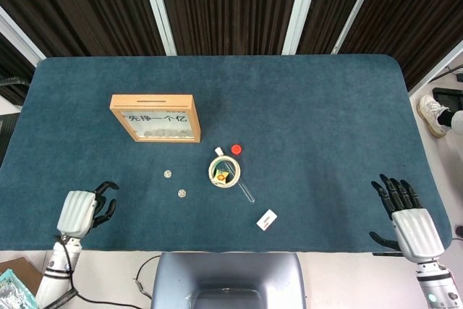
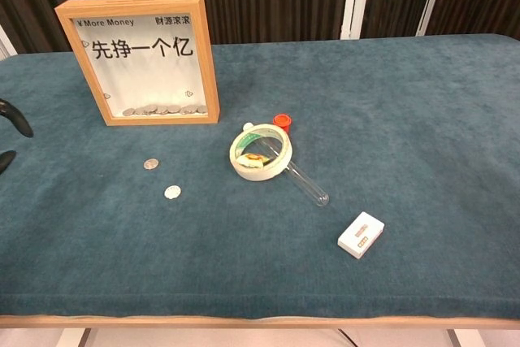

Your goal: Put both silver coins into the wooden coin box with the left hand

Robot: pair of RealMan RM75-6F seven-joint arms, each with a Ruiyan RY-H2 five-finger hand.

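Observation:
The wooden coin box (image 1: pixel 155 116) (image 2: pixel 144 58) stands upright at the table's left, its slot on top and coins heaped behind its glass. Two silver coins lie on the cloth in front of it: one (image 1: pixel 167 174) (image 2: pixel 150 164) nearer the box, the other (image 1: pixel 181 193) (image 2: pixel 172 192) closer to the front edge. My left hand (image 1: pixel 85 208) (image 2: pixel 11 123) hovers over the front left of the table, left of the coins, fingers apart and holding nothing. My right hand (image 1: pixel 406 215) stays at the front right corner, open and empty.
A roll of tape (image 1: pixel 224 172) (image 2: pixel 260 153) sits mid-table with a red cap (image 1: pixel 236 149) (image 2: pixel 282 120) behind it and a clear tube (image 1: pixel 247 192) (image 2: pixel 308 184) reaching toward the front. A small white device (image 1: pixel 267 219) (image 2: pixel 361 234) lies near the front edge.

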